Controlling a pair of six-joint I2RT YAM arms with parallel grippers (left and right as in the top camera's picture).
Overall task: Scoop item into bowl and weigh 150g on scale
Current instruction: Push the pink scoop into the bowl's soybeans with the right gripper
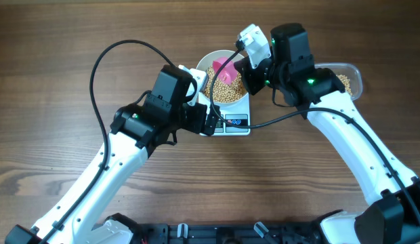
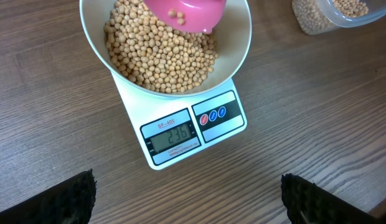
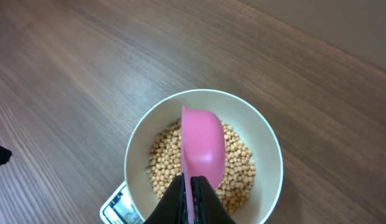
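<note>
Centre frame, the right end effector (image 3: 192, 190) pinches a pink scoop (image 3: 203, 146) by its thin handle over the white bowl (image 3: 127, 165) of soybeans (image 3: 236, 168) on the scale (image 2: 180, 134). The left end effector (image 2: 187, 199) hangs spread. The loose, light beans likely roll easily and are best scooped.

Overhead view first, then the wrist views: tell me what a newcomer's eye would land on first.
The bright pink scoop, pinched in the right tool, hangs over the white bowl at the table's middle. The bowl holds a thick layer of tan beans and sits on the small white scale, its display on the near edge. A clear tub with more beans stands on the right.
</note>
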